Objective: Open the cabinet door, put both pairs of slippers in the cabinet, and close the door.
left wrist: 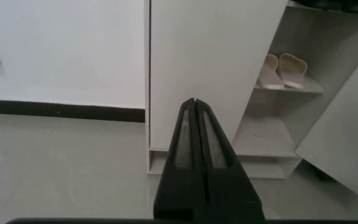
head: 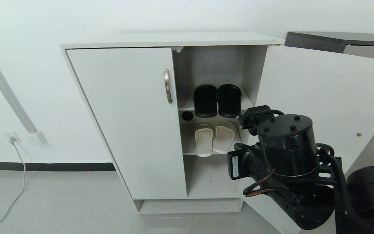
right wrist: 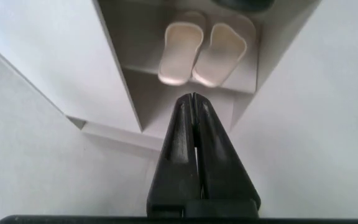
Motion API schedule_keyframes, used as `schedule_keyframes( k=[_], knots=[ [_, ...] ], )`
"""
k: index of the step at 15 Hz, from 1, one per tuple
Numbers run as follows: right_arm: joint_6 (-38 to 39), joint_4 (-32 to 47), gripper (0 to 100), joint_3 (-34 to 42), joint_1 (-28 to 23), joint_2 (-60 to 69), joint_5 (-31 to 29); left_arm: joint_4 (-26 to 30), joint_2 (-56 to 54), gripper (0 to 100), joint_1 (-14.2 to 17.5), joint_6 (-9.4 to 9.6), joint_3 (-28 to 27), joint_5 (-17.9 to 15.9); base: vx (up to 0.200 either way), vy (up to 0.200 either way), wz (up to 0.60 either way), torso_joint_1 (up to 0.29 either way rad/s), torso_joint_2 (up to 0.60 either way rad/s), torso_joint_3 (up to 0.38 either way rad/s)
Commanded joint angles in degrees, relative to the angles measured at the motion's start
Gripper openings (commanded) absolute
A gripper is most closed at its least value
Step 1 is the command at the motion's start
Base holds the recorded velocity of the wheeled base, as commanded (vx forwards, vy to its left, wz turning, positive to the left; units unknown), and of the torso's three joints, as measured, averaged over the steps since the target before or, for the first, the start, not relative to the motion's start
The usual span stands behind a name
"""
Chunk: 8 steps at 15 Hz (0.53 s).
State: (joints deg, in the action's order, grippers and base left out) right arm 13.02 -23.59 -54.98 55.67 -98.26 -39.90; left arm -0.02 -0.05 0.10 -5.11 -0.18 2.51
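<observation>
Cabinet [head: 174, 39]: R door [head: 320, 97] is swung wide open, L door [head: 125, 123] is shut. Black slippers [head: 217, 100] are set on upper shelf [head: 184, 97], white slippers [head: 214, 139] on mid shelf [head: 188, 143]. R pincer [right wrist: 193, 102] is pressed together, empty, facing white pair. L pincer [left wrist: 195, 107] is likewise together, empty, facing L door.

Looks like a bare indoor test room staged as a home entryway. A white shoe cabinet [head: 125, 123] stands against a plain white wall [head: 28, 65], straight ahead of the right gripper [right wrist: 193, 96] jaws. Black slippers [head: 217, 100] and white slippers [head: 214, 139] sit on its shelves. Grey tile floor [head: 60, 201] lies below the jaws, with a black baseboard [head: 44, 166]. Well off to their left are a wall socket [head: 11, 136] and surface cable trunking [head: 8, 92].
</observation>
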Motion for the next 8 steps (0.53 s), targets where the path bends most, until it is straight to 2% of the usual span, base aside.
schedule_keyframes(
  k=[1,3,8],
  knots=[
    [0.0,0.0,0,0.8,0.0,-0.4,0.0,0.0,0.0,0,0.0,-0.08,0.0,0.0,-0.2,0.0,0.0,-0.007,0.0,-0.007],
    [-0.1,-0.1,0,0.7,0.0,-0.7,0.0,0.0,0.0,0,0.0,0.01,0.0,0.0,-0.2,0.0,0.0,-0.002,0.01,-0.002],
    [-0.1,0.0,0,0.8,0.0,-1.6,0.0,0.0,0.0,0,0.0,0.01,0.0,0.0,0.0,0.0,0.0,0.0,0.0,0.0]
  ],
)
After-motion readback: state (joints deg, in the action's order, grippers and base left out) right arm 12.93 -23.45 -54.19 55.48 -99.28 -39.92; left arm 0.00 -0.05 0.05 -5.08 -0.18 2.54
